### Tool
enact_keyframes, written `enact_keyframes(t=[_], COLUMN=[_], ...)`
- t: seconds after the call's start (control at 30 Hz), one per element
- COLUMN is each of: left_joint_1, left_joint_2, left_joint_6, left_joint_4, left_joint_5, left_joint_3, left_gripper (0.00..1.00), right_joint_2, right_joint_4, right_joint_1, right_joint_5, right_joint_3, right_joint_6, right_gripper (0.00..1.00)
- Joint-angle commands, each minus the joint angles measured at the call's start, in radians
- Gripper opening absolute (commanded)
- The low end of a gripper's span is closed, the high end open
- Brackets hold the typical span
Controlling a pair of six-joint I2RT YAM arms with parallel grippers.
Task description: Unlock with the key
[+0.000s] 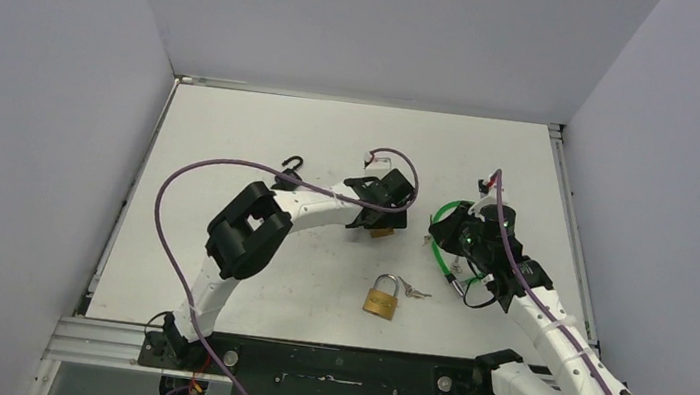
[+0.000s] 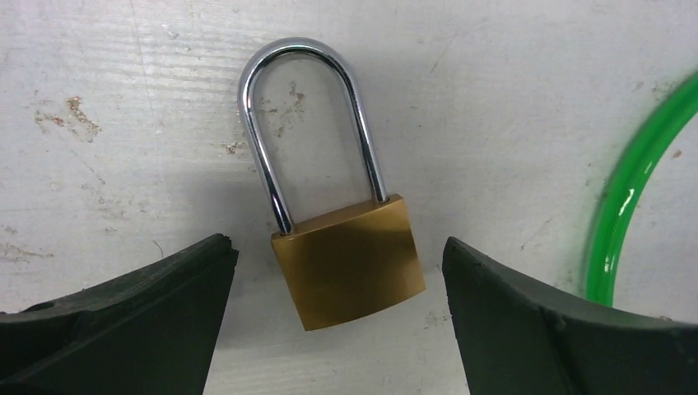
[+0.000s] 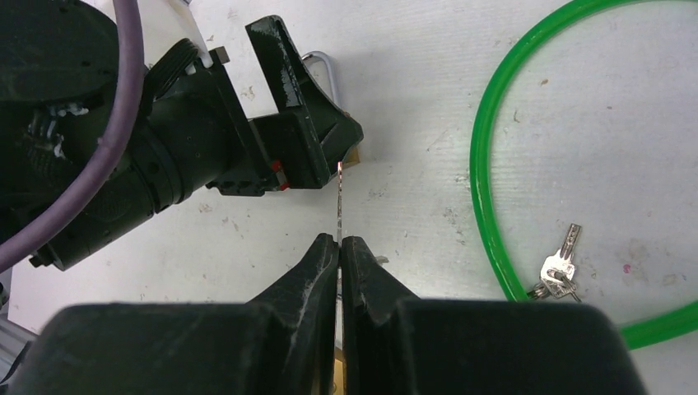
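The right gripper is pinching the thin key, but the left gripper is gaping open, so a push could slide the brass padlock.

White table with scuffs and rust-coloured stains, green cable loop lying flat on it, small bunch of silver keys at the loop's inner edge, black padlock well apart, plain grey walls.

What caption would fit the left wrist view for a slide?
Left gripper open around brass padlock lying on the table, green loop at right.
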Motion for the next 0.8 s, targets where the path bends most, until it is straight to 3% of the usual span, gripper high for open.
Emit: enact_keyframes(t=[0.0, 0.2, 0.4, 0.57, 0.77], left_joint_1=[-0.028, -0.033, -0.031, 0.004, 0.083], left_joint_2=[0.018, 0.066, 0.069, -0.056, -0.176], left_joint_6=[-0.020, -0.012, 0.088, 0.136, 0.125], left_joint_4=[-0.070, -0.154, -0.200, -0.093, 0.013], left_joint_5=[-0.106, -0.123, -0.161, -0.136, -0.009], left_joint_3=[0.041, 0.094, 0.101, -0.055, -0.237], left_gripper=[0.92, 0.82, 0.57, 0.37, 0.35], right_joint_2=[-0.017, -0.039, -0.046, -0.038, -0.030], right_joint_4=[0.012, -0.018, -0.027, -0.024, -0.011], right_joint_1=[-0.009, -0.009, -0.009, -0.009, -0.010], right_joint_5=[0.000, 0.030, 0.032, 0.026, 0.011], right_joint_3=[-0.001, 0.018, 0.023, 0.027, 0.025], right_joint_6=[-0.017, -0.031, -0.035, -0.037, -0.030], right_gripper=[0.00, 0.00, 0.00, 0.00, 0.00])
